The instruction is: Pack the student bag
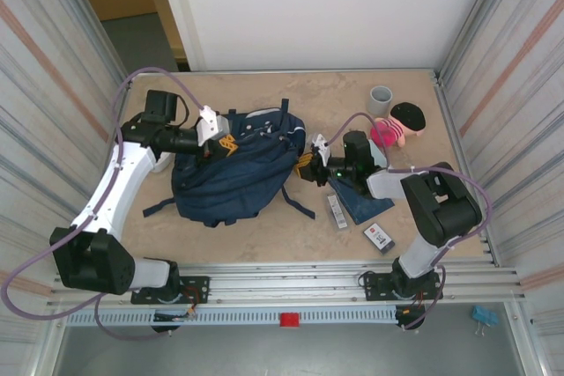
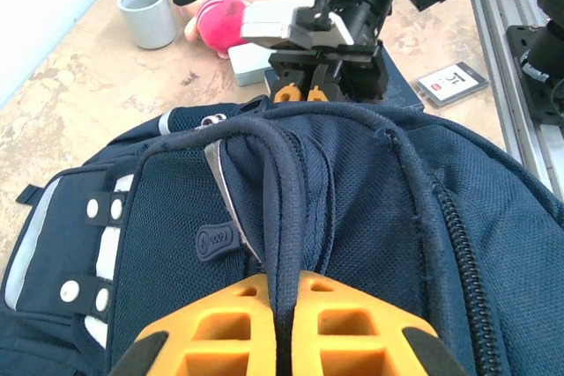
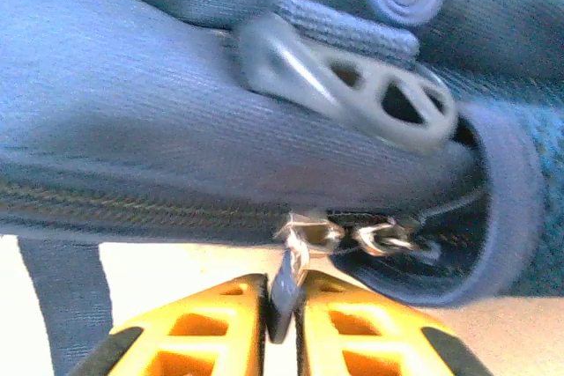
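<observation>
Surface (image 1: 264, 94): pale and mottled, it carries everything below.
Bag (image 1: 242, 173): navy, the biggest thing here, lying left of centre on the surface between my two arms. From the top view I cannot tell what is inside it.
Bag's zip (image 3: 132, 204): the teeth I see run closed up to two sliders. Just past them there is a dark gap in the fabric, and I cannot see into it.
Book (image 1: 366, 204): dark blue, flat on the surface right of the bag, partly under my right arm.
Doll (image 1: 401, 125): pink body, black hair, lying at the far right, near the cup (image 1: 381, 99).
Cup: grey, upright, mouth up, well apart from the bag.
Left end effector (image 2: 280, 292): at the bag's far left top, pinched tight on the dark fabric edge, which runs up between my yellow fingers.
Right end effector (image 3: 280, 297): at the bag's right edge, fingers nearly touching, gripping the small metal zip pull (image 3: 289, 266) that hangs from a slider.
Box (image 1: 379, 237): small, white with a red mark, on the near right by the book.
</observation>
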Action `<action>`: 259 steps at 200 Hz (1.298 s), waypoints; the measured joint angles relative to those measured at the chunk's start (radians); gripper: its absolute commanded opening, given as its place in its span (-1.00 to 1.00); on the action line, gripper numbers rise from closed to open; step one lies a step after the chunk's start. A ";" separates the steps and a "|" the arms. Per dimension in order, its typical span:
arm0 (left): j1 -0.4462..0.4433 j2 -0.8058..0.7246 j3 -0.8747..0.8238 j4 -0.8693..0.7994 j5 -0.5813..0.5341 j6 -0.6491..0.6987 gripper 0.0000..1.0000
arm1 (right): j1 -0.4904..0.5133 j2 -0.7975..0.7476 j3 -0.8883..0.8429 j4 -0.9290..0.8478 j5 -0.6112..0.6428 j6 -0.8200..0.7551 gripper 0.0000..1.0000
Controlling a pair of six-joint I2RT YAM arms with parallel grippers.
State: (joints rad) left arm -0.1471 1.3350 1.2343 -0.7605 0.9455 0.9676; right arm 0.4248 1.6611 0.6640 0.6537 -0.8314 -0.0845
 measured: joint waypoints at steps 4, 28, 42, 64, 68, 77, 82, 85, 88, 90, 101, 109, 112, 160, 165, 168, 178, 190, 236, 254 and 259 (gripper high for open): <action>0.002 0.000 -0.003 0.003 -0.001 -0.001 -1.00 | -0.001 -0.003 0.000 -0.005 -0.001 0.002 -0.85; 0.004 0.000 -0.023 0.031 -0.014 -0.009 -1.00 | -0.006 -0.031 0.000 -0.044 -0.005 -0.006 -1.00; 0.004 -0.001 -0.037 0.053 -0.024 -0.020 -1.00 | -0.006 -0.045 0.000 -0.070 -0.004 -0.007 -1.00; 0.004 -0.006 -0.058 0.090 -0.041 -0.046 -1.00 | -0.006 -0.061 0.001 -0.101 -0.004 -0.007 -1.00; 0.004 -0.007 -0.061 0.098 -0.048 -0.055 -1.00 | -0.006 -0.063 0.002 -0.110 -0.004 -0.007 -1.00; 0.002 -0.013 -0.070 0.121 -0.067 -0.077 -1.00 | -0.006 -0.068 0.006 -0.130 -0.004 -0.007 -1.00; -0.002 -0.016 -0.074 0.133 -0.087 -0.096 -1.00 | -0.005 -0.071 0.009 -0.142 -0.003 -0.007 -1.00; -0.005 -0.018 -0.076 0.142 -0.098 -0.106 -1.00 | -0.004 -0.073 0.012 -0.149 -0.003 -0.006 -1.00; -0.009 -0.021 -0.079 0.153 -0.112 -0.119 -1.00 | -0.003 -0.076 0.014 -0.158 -0.002 -0.006 -1.00; -0.012 -0.022 -0.080 0.159 -0.121 -0.125 -1.00 | -0.002 -0.078 0.014 -0.162 -0.002 -0.006 -1.00; -0.034 -0.031 -0.092 0.196 -0.178 -0.166 -1.00 | 0.009 -0.095 0.021 -0.199 0.002 -0.007 -1.00; -0.059 -0.039 -0.105 0.230 -0.232 -0.201 -1.00 | 0.022 -0.113 0.027 -0.235 0.008 -0.007 -1.00; -0.069 -0.042 -0.110 0.241 -0.252 -0.213 -1.00 | 0.027 -0.120 0.030 -0.247 0.009 -0.007 -1.00; -0.178 -0.046 -0.182 0.414 -0.483 -0.410 -1.00 | 0.129 -0.218 0.073 -0.428 0.052 0.027 -1.00; -0.190 -0.046 -0.190 0.431 -0.503 -0.432 -1.00 | 0.142 -0.226 0.074 -0.439 0.059 0.041 -1.00; -0.198 -0.046 -0.195 0.442 -0.511 -0.445 -1.00 | 0.150 -0.232 0.075 -0.445 0.063 0.050 -1.00; -0.222 -0.046 -0.214 0.480 -0.544 -0.483 -1.00 | 0.177 -0.247 0.076 -0.460 0.081 0.082 -1.00; -0.252 -0.045 -0.232 0.520 -0.578 -0.525 -1.00 | 0.201 -0.256 0.076 -0.468 0.105 0.131 -1.00; -0.329 -0.021 -0.249 0.605 -0.670 -0.622 -1.00 | 0.230 -0.259 0.076 -0.467 0.203 0.315 -0.96; -0.338 -0.020 -0.249 0.622 -0.682 -0.635 -1.00 | 0.230 -0.259 0.076 -0.451 0.236 0.357 -0.84; -0.338 -0.020 -0.249 0.626 -0.682 -0.636 -1.00 | 0.230 -0.258 0.076 -0.449 0.242 0.364 -0.86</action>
State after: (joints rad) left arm -0.4847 1.3148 0.9848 -0.1341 0.2634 0.3313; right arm 0.6552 1.4029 0.7395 0.2050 -0.5896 0.2790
